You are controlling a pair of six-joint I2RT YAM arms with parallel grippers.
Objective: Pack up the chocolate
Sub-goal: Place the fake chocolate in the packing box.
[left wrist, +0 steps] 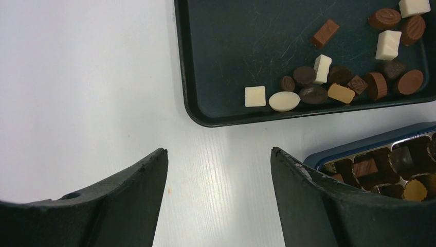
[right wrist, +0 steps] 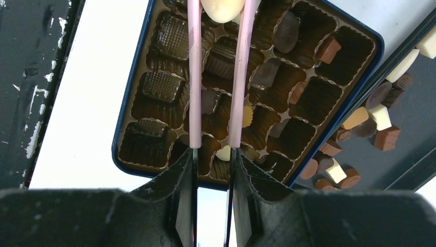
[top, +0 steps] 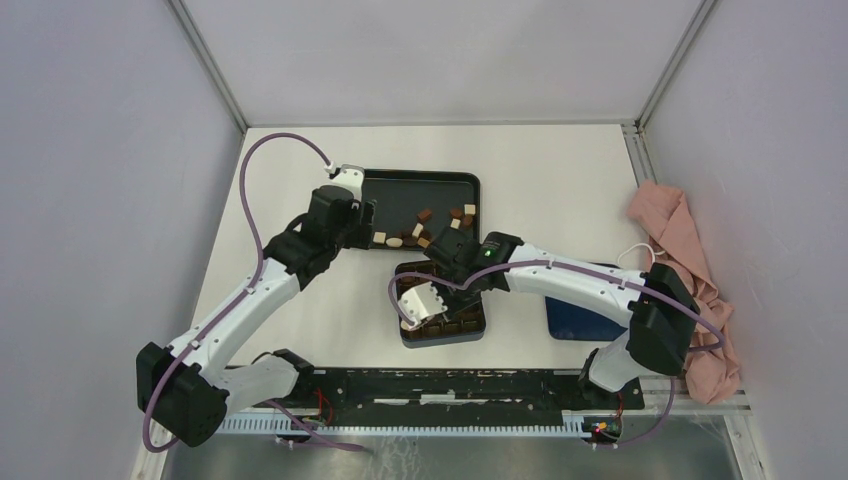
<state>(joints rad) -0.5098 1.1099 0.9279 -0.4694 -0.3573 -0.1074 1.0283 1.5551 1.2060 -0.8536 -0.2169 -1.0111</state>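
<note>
Right gripper point(right wrist: 213, 157) is clamped on the pink tweezers point(right wrist: 194, 77), with the fingers squeezing both tweezer arms near their base. The tweezer tips pinch a cream-white oval chocolate point(right wrist: 222, 7) at the top edge of the right wrist view, over the far row of the chocolate box point(right wrist: 119, 146). Can't tell if that piece touches the insert or hangs above it.

The box has a blue rim and a brown-gold insert with square compartments. The boxed chocolates point(right wrist: 285, 32) sit in several compartments: a dark oval, a mid-brown square, a caramel piece and a cream-white one close to the gripper fingers.

Left gripper point(left wrist: 218, 164) has its jaws spread wide and holds nothing. It is over the bare white table point(left wrist: 77, 103), just beside a corner of the dark tray point(left wrist: 231, 36).

The loose chocolates point(left wrist: 313, 94) lie in the tray, bunched along the side nearest the box. They are dark brown, mid brown, caramel and cream-white, in round, oval, square and block shapes. A few touch each other; the cream-white square and oval sit at the end of the bunch toward the left gripper.

In the top view the tray lies beyond the box. They are near each other, with a narrow strip of table between them in the left wrist view. The right arm reaches in from the right, its gripper over the left part of the box.

A pink cloth point(top: 680, 250) is bunched at the right edge of the table, well apart from the box. A blue flat object point(top: 580, 322) lies under the right arm, partly hidden.
</note>
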